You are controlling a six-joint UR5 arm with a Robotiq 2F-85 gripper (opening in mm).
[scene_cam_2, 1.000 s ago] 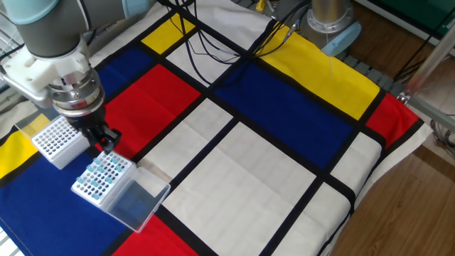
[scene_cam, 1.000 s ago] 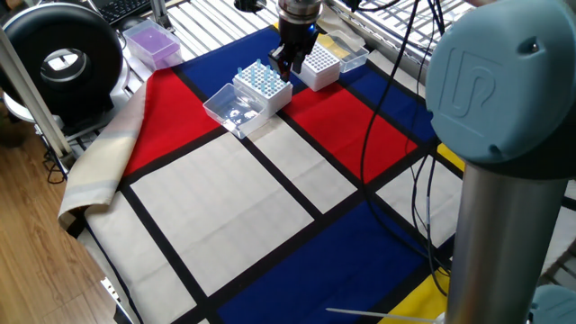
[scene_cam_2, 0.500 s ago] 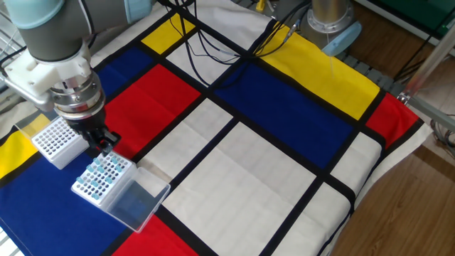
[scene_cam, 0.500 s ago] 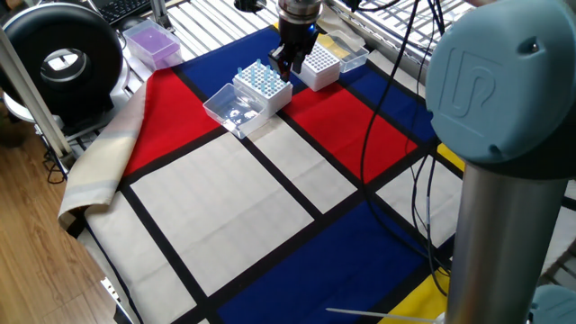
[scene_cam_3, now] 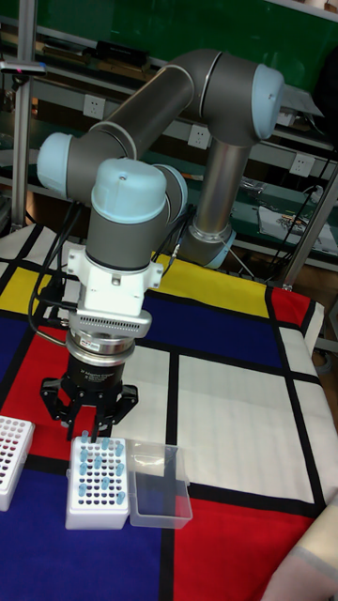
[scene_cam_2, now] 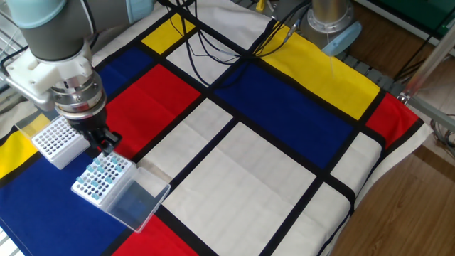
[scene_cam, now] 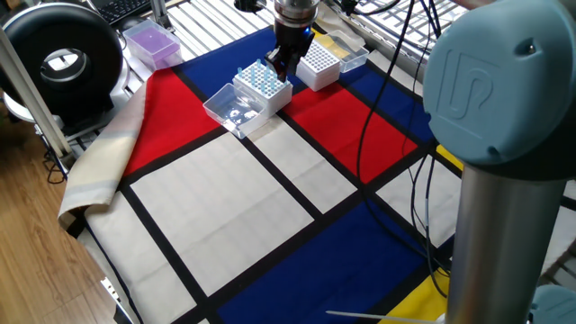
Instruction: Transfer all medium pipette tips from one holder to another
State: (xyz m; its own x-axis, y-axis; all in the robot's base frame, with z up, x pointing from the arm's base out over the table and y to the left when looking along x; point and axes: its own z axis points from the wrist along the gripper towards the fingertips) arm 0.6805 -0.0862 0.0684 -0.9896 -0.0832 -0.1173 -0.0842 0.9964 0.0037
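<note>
Now, entries for this moment:
Change: compared with half a second ago, the gripper [scene_cam_3: 86, 434] has crept slightly down and toward the white holder; the shift is small in both fixed views.
Meaning: my reading is that the gripper is coming down for a tip and the carry to the other holder is yet to start; most of the job remains.
Gripper: fingers drawn close together above the far edge of the partly filled holder; a pale sliver seems pinched between them in the tall fixed view, but too small to be certain.
Tips: the medium pipette tips [scene_cam_3: 98, 468] are small pale-blue cones standing upright in rows in the near holder [scene_cam_2: 102, 178], most slots empty.
Empty holder: white holder [scene_cam_2: 54, 139] with a grid of open holes, just beside the partly filled one, on the far left in the other fixed view.
Lid: clear lid [scene_cam_3: 156, 485] lies open on the tabletop [scene_cam_2: 256, 163], attached at the partly filled holder's right side.
</note>
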